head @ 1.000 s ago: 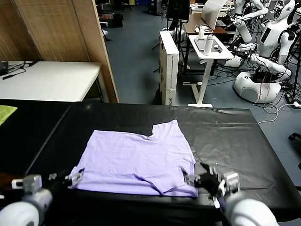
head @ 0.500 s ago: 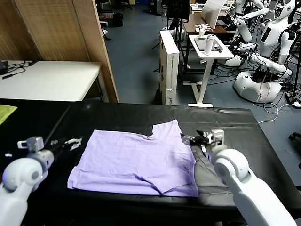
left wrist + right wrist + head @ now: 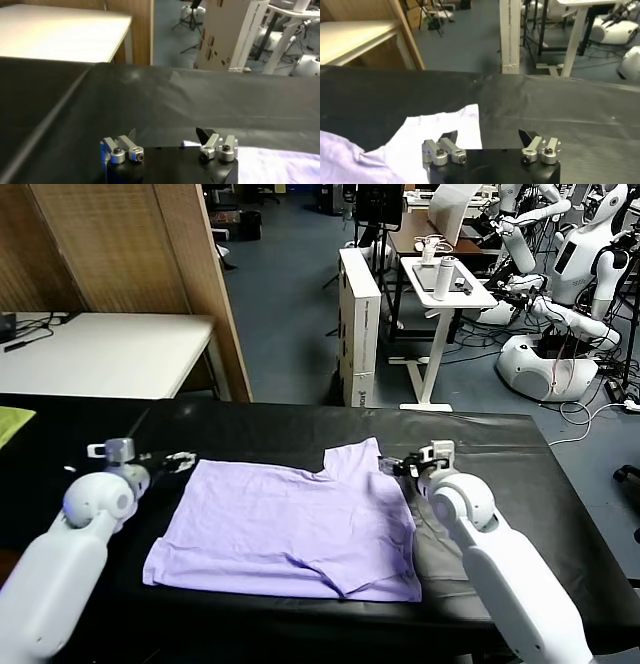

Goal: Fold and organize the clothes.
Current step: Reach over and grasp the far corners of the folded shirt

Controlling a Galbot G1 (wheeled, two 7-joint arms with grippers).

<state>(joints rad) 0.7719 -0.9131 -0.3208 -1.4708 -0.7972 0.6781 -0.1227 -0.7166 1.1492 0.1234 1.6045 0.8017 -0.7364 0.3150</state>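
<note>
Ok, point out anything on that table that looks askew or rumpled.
The T-shirt lies skewed on the black table, not square to its edges. One sleeve sticks out at the far edge, and a fold puckers its near hem. Both grippers, left and right, are open at its far corners.

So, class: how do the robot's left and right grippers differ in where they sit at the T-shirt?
The left gripper is at the T-shirt's far left corner; the right gripper is at its far right side, by the sleeve. The left has bare black table ahead; the right has the sleeve. Both are open, holding nothing.
</note>
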